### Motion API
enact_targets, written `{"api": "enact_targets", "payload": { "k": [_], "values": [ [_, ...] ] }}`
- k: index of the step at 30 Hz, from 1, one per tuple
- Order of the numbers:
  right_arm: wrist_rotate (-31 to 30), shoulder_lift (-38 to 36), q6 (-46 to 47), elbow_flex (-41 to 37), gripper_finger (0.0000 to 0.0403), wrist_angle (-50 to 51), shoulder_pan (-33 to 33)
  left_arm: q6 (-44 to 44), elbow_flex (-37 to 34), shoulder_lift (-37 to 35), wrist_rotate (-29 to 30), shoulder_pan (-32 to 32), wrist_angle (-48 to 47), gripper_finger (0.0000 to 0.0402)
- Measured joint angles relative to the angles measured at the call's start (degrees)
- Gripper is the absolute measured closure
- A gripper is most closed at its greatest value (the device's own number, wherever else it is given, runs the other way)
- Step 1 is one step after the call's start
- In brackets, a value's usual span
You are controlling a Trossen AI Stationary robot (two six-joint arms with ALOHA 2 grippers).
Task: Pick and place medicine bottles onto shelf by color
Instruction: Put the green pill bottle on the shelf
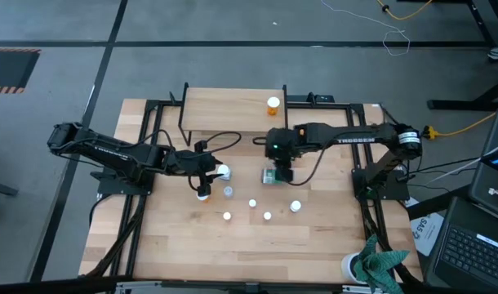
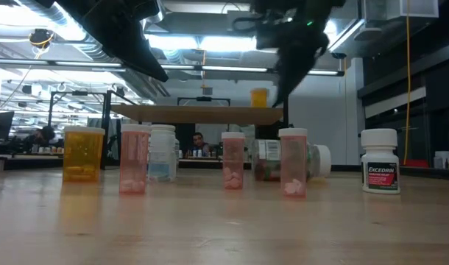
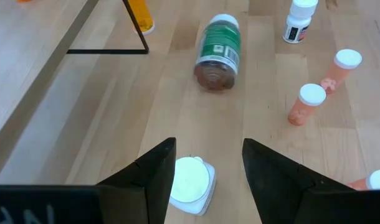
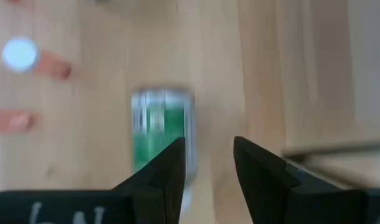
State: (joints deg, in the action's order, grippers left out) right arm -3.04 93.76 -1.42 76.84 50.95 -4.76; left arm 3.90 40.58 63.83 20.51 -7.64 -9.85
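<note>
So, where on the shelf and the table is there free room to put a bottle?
The shelf is bare left of the orange bottle. The table is free along its near edge. It is crowded mid-table around the green bottle.

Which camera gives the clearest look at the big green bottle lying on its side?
The left wrist view: the green bottle lies unobstructed, label and white cap visible. The right wrist view shows it blurred beyond the right gripper. In the high view that gripper partly covers it. In the low view a pink bottle hides its middle.
</note>
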Motion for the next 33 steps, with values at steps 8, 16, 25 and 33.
{"api": "enact_targets", "payload": {
  "k": [8,16,25,33],
  "values": [
    [-6.7,-12.88,12.62,-4.42,0.0265,10.67,5.38,0.0,0.0,0.0,0.0,-0.02,0.0,0.0221],
    [-13.07,-31.27,20.64,-22.37,0.0265,0.18,13.0,-0.02,0.0,0.0,-0.02,0.0,-0.01,0.0221],
    [-12.28,-36.13,11.54,-32.76,0.0265,-11.39,13.38,-0.02,0.0,0.0,0.0,0.0,0.0,0.0221],
    [-11.23,-34.26,8.39,-34.18,0.0265,-17.8,13.13,-0.02,0.0,0.0,-0.02,0.0,0.0,0.0221]
  ]
}}
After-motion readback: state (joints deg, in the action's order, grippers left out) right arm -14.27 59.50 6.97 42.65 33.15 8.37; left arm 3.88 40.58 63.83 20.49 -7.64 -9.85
